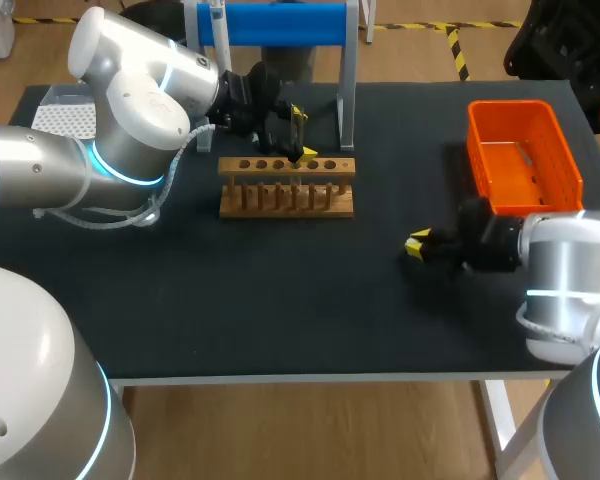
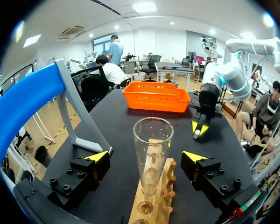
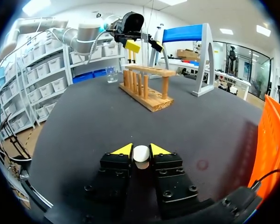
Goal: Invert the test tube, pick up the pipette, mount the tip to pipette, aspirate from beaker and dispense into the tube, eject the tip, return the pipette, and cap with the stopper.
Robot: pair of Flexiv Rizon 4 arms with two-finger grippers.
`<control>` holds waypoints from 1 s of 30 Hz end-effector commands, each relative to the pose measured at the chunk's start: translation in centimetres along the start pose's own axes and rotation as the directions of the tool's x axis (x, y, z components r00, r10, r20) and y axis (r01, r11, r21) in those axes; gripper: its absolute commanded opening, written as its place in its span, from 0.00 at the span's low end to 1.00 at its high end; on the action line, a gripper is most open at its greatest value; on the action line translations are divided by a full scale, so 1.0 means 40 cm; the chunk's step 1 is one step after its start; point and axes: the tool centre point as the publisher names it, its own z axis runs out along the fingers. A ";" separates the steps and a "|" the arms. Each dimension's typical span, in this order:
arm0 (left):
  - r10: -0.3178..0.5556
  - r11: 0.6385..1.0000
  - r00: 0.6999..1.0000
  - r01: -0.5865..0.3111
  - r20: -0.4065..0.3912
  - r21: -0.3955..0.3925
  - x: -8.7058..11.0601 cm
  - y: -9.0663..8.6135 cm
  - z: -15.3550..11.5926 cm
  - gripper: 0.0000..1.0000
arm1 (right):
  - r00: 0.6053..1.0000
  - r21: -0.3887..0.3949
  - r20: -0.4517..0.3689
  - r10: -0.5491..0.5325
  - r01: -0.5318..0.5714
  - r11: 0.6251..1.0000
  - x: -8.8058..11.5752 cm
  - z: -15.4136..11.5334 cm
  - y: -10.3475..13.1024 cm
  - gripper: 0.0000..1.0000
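A clear glass test tube (image 2: 152,140) stands mouth up in the wooden rack (image 1: 286,188), between the fingers of my left gripper (image 2: 147,156). That gripper is open, and both yellow tips stand clear of the glass. In the head view my left gripper (image 1: 302,135) hangs over the rack's right part and the tube shows between its fingers. My right gripper (image 3: 141,150) sits low over the black table, right of the rack, shut on a small white stopper (image 3: 141,156). In the head view the right gripper (image 1: 417,245) points left. A small glass beaker (image 3: 111,74) stands left of the rack.
An orange basket (image 1: 510,105) sits at the back right, close beside my right arm. A blue-topped grey stand (image 1: 280,25) rises behind the rack, with a pipette (image 1: 216,22) hanging at its left end. A white perforated tray (image 1: 62,110) lies at the back left.
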 end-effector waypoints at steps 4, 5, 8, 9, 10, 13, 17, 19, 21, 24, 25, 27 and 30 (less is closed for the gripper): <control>0.000 1.000 1.000 0.000 -0.004 0.001 -0.004 0.001 0.002 1.00 | 0.999 -0.029 -0.034 -0.010 0.009 1.000 0.001 -0.030 0.048 0.00; 0.000 1.000 1.000 0.000 -0.004 0.001 -0.004 0.001 0.002 1.00 | 0.999 -0.032 -0.037 -0.014 0.013 0.999 -0.001 -0.033 0.057 0.00; 0.000 1.000 1.000 0.000 -0.004 0.001 -0.004 0.001 0.002 1.00 | 0.999 -0.043 -0.050 -0.022 0.019 0.999 -0.007 -0.040 0.083 0.00; 0.000 1.000 1.000 0.000 -0.004 0.001 -0.004 0.001 0.002 1.00 | 0.998 -0.047 -0.056 -0.029 0.026 0.999 -0.010 -0.041 0.090 0.00; 0.000 1.000 1.000 0.000 -0.004 0.001 -0.004 0.001 0.002 1.00 | 0.997 -0.052 -0.062 -0.039 0.036 0.998 -0.013 -0.043 0.100 0.00; 0.000 1.000 1.000 0.000 -0.004 0.001 -0.004 0.001 0.002 1.00 | 0.995 -0.059 -0.081 -0.056 0.052 0.997 -0.024 -0.047 0.130 0.00; 0.000 1.000 1.000 0.000 -0.004 0.001 -0.004 0.001 0.002 1.00 | 0.983 -0.047 -0.151 -0.102 0.096 0.994 -0.030 -0.046 0.172 0.00; 0.000 1.000 1.000 0.000 -0.004 0.001 -0.004 0.001 0.002 1.00 | 0.976 -0.048 -0.178 -0.123 0.116 0.992 -0.032 -0.048 0.198 0.00; 0.000 1.000 1.000 0.000 -0.004 0.001 -0.004 0.001 0.002 1.00 | 0.971 -0.057 -0.196 -0.138 0.130 0.990 -0.035 -0.050 0.227 0.00; 0.000 1.000 1.000 0.000 -0.004 0.001 -0.004 0.001 0.002 1.00 | 0.961 -0.074 -0.221 -0.164 0.151 0.986 -0.039 -0.055 0.273 0.00; 0.000 1.000 1.000 0.000 -0.004 0.001 -0.004 0.001 0.002 1.00 | 0.958 -0.075 -0.228 -0.176 0.163 0.984 -0.041 -0.056 0.286 0.00; 0.000 1.000 1.000 0.000 -0.004 0.001 -0.004 0.001 0.002 1.00 | 0.945 -0.094 -0.256 -0.204 0.186 0.978 -0.040 -0.061 0.315 0.00; 0.000 1.000 1.000 0.000 -0.004 0.001 -0.004 0.001 0.002 1.00 | 0.928 -0.106 -0.299 -0.223 0.200 0.974 -0.036 -0.066 0.353 0.00</control>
